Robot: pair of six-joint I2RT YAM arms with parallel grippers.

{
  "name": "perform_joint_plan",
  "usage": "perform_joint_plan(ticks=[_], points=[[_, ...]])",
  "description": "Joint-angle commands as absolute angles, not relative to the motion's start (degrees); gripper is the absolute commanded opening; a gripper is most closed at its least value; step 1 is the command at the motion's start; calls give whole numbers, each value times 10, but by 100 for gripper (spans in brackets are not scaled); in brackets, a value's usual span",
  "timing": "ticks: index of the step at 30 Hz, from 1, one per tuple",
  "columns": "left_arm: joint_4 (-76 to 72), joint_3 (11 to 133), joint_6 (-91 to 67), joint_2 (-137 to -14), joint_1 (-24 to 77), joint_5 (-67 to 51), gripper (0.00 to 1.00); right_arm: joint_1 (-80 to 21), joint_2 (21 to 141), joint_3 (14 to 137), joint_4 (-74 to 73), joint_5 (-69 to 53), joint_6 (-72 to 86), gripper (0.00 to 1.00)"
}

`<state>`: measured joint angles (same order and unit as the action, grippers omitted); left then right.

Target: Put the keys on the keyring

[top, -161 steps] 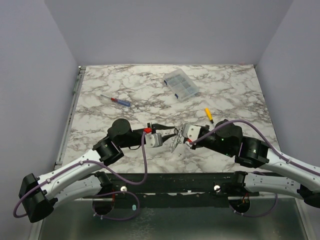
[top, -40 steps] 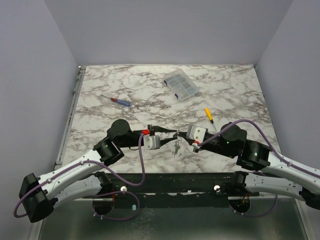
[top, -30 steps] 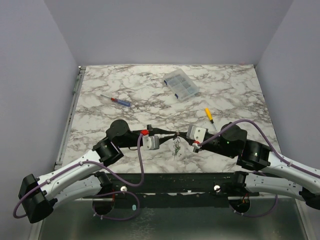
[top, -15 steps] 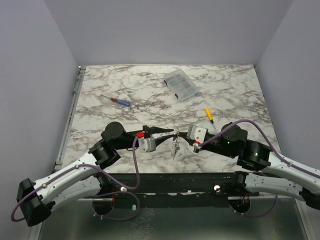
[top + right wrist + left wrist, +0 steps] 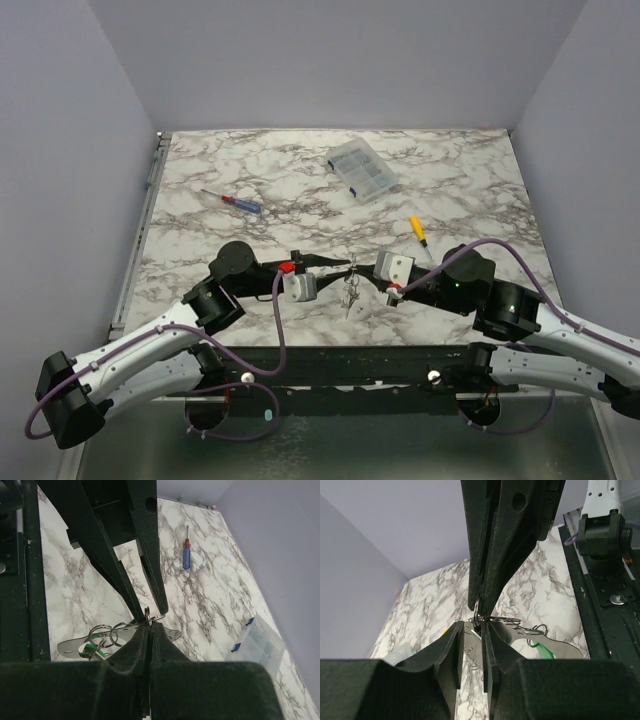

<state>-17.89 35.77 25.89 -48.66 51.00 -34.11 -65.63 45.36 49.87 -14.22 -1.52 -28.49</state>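
Observation:
My right gripper (image 5: 149,625) is shut on the thin metal keyring (image 5: 148,614), holding it upright above the table. A loose bunch of the keys (image 5: 350,292) hangs below it, with further rings (image 5: 102,632) and a green tag (image 5: 92,650). My left gripper (image 5: 338,262) faces it from the left, tip to tip. Its jaws stand open a little, one finger on each side of the keyring (image 5: 477,616). Between the left fingers (image 5: 451,652) marble and dangling metal show. The right gripper (image 5: 360,268) sits just right of the bunch.
A yellow-handled screwdriver (image 5: 418,230) lies behind the right arm. A blue and red screwdriver (image 5: 232,202) lies at the back left. A clear parts box (image 5: 361,169) stands at the back centre. The table's front rail (image 5: 330,352) runs just below the keys.
The left jaws have closed slightly. The left arm drew back to the left, then came in again to the ring. The right gripper has moved a little with the keyring.

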Motion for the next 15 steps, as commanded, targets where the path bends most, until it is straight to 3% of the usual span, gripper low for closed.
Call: perform_joint_plan(ticks=[1, 4, 11, 15], points=[[-182, 362, 253, -492, 507, -363, 26, -658, 454, 514, -105, -37, -284, 1], [-182, 364, 251, -496, 507, -368, 23, -659, 459, 513, -102, -39, -284, 1], [-182, 366, 251, -498, 507, -370, 0, -659, 467, 513, -95, -43, -286, 1], [-182, 366, 252, -498, 508, -360, 0, -658, 472, 513, -98, -42, -289, 1]])
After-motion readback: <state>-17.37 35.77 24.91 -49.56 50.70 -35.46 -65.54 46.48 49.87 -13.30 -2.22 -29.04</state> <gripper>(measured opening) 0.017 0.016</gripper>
